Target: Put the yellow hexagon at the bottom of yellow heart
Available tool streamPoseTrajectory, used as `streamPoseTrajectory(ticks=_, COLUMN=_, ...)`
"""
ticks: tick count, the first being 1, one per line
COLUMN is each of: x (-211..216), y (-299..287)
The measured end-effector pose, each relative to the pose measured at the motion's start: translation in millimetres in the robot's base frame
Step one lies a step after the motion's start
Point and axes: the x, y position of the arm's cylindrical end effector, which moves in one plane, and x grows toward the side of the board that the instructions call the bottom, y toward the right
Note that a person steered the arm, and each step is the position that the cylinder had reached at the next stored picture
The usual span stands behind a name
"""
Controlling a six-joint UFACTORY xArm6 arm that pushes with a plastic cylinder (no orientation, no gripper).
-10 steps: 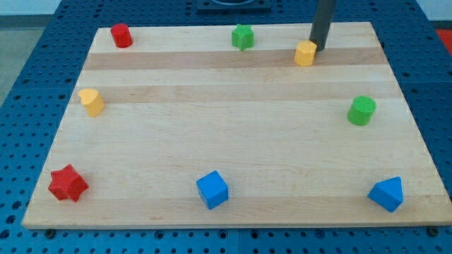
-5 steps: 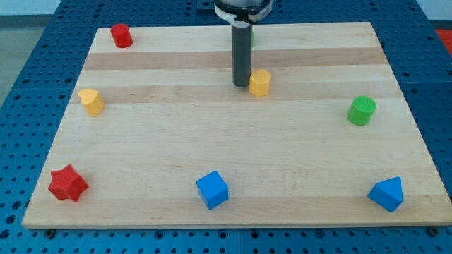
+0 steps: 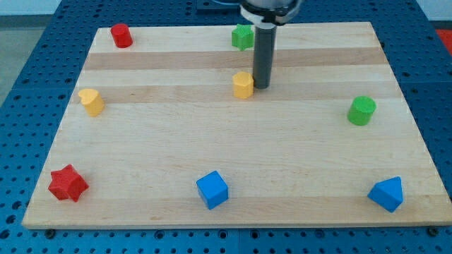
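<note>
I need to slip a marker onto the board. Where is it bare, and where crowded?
Bare: the wide middle, between the yellow heart block, green cylinder and blue cube. Crowded: top centre, where my tip sits just right of the yellow hexagon block, below the green star.

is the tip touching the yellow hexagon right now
Touching. The camera view shows my tip pressed against the right side of the yellow hexagon, with no board visible between them.
</note>
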Motion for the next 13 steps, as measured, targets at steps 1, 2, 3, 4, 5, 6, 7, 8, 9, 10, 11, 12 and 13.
streamPoseTrajectory(ticks=1, x=0.0, y=-20.1)
streamPoseTrajectory(ticks=2, x=0.0, y=-29.7)
streamPoseTrajectory(ticks=3, x=7.0, y=-61.9)
streamPoseTrajectory(ticks=4, x=25.8, y=-104.5)
streamPoseTrajectory(ticks=5, x=49.0, y=-145.6)
streamPoseTrajectory(ticks=6, x=61.1, y=-179.8)
streamPoseTrajectory(ticks=7, x=67.9, y=-213.7)
streamPoseTrajectory(ticks=8, x=72.8, y=-239.8)
streamPoseTrajectory(ticks=9, x=72.8, y=-247.0)
streamPoseTrajectory(ticks=10, x=81.7, y=-230.3)
streamPoseTrajectory(ticks=11, x=117.4, y=-208.8)
streamPoseTrajectory(ticks=12, x=144.5, y=-228.8)
streamPoseTrajectory(ticks=13, x=151.8, y=-270.8)
